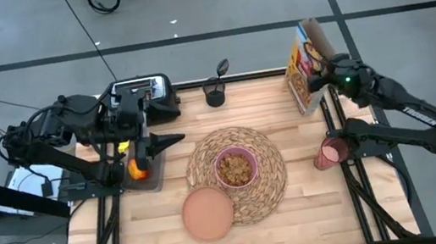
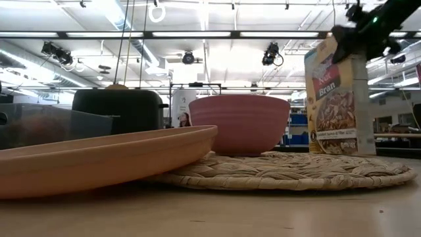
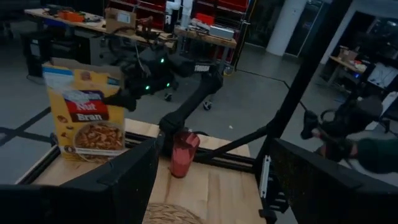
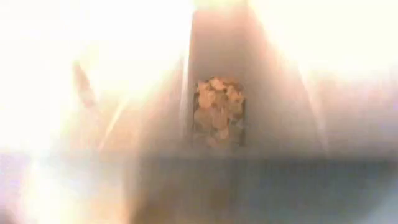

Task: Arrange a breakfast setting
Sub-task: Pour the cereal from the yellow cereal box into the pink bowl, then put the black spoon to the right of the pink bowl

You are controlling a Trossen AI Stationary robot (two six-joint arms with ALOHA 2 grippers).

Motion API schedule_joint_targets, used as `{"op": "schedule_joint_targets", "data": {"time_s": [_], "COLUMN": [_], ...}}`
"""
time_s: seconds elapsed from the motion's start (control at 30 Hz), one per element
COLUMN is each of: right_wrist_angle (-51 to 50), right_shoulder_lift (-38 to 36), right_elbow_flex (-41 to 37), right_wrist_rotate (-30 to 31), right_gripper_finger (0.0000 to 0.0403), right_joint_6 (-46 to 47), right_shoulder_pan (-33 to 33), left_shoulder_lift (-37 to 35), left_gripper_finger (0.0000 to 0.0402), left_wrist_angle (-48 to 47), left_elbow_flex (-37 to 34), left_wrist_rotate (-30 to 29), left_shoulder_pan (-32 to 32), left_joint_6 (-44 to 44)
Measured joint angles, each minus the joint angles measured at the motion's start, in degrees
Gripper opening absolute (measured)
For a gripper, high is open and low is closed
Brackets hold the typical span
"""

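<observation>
Two arms in shot, going left to right. Left gripper hangs by the black toaster at the table's left side, fingers spread wide with nothing between them, so probably waiting. Under that arm, something red and orange, maybe the red apple, too hidden to be sure. Middle: woven straw placemat as the base of the setting, pink bowl centred on it and already holding cereal. Brownish-pink plate sits at the mat's front-left, its edge overlapping the weave, tilted a little in the low view. Small dark cup behind the mat. Right: right gripper at the open top of the cereal box, which stands upright at the back right corner; whether it has hold of the box, cannot tell. Wrist view looks down into the box at cereal. Box reads "Nut Bran". Translucent pink cup at the right edge, off the mat. Spoon in the small dark cup, toast not visible.
</observation>
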Motion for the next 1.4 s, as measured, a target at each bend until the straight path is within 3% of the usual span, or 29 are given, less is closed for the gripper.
{"op": "schedule_joint_targets", "data": {"time_s": [0.37,0.63,0.97,1.1,1.23,1.4], "right_wrist_angle": [-13.03,-11.21,-7.33,-6.58,-7.49,-7.31], "right_shoulder_lift": [2.32,5.63,15.94,21.08,24.65,25.03], "right_elbow_flex": [18.75,29.60,40.97,44.00,45.25,45.58], "right_wrist_rotate": [-5.59,-11.60,-24.88,-25.07,-20.00,-19.40], "right_gripper_finger": [0.0303,0.0303,0.0288,0.0287,0.0287,0.0287], "right_joint_6": [-1.58,-4.66,-7.24,-11.20,-14.88,-14.96], "right_shoulder_pan": [0.04,0.10,4.73,9.27,11.53,11.58], "left_shoulder_lift": [0.00,0.00,0.88,0.74,0.90,0.85], "left_gripper_finger": [0.0314,0.0314,0.0314,0.0314,0.0314,0.0314], "left_wrist_angle": [-3.16,-8.38,-10.60,-10.82,-13.00,-14.03], "left_elbow_flex": [0.00,0.00,0.00,0.03,0.02,0.02], "left_wrist_rotate": [-0.10,-0.09,-2.63,-7.22,-7.37,-7.37], "left_shoulder_pan": [0.02,0.02,1.14,2.40,3.28,3.26], "left_joint_6": [3.11,2.55,2.51,1.98,0.78,-0.09]}}
